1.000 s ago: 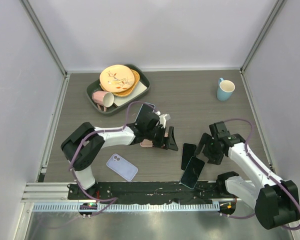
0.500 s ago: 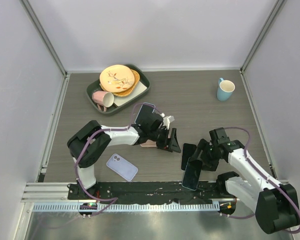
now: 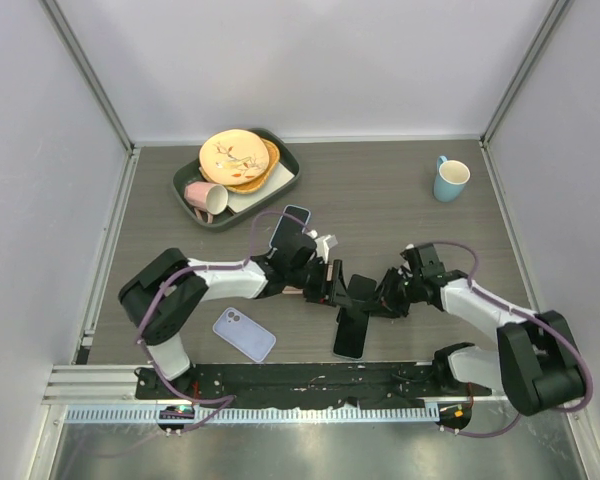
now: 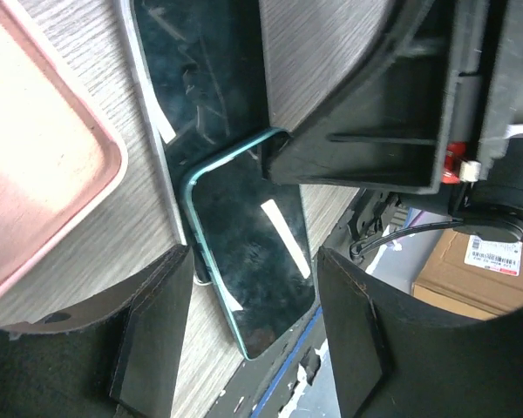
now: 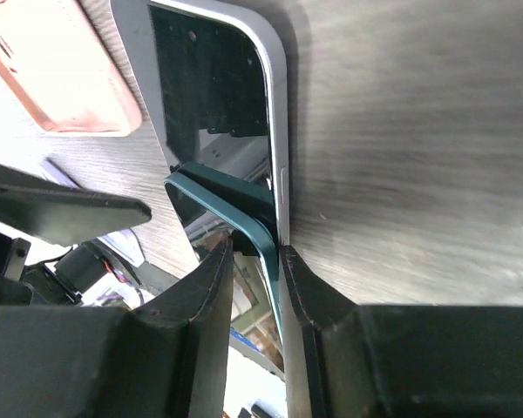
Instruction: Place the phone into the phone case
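A teal-edged phone point(image 3: 349, 335) lies near the table's front edge, its top corner overlapping a second, silver-edged phone point(image 3: 360, 290). My right gripper point(image 3: 378, 303) is shut on the teal phone's point(image 5: 231, 205) side edge, which sits pinched between its fingers point(image 5: 216, 261). The pink phone case point(image 3: 294, 290) lies hollow side up just left of the phones, partly under my left arm. My left gripper point(image 3: 330, 283) hovers open over the teal phone point(image 4: 248, 252), a finger on either side and nothing gripped. The pink case point(image 4: 35, 174) shows at the left of that view.
A lavender phone point(image 3: 244, 333) lies back-up at the front left, and another phone point(image 3: 291, 226) lies behind my left arm. A green tray point(image 3: 280, 190) with plates and a pink mug stands at the back left. A blue mug point(image 3: 450, 179) is at the back right.
My right gripper swung left toward the left gripper and shut on the teal phone's edge. Both dark phones shifted left with it. My left gripper narrowed a little.
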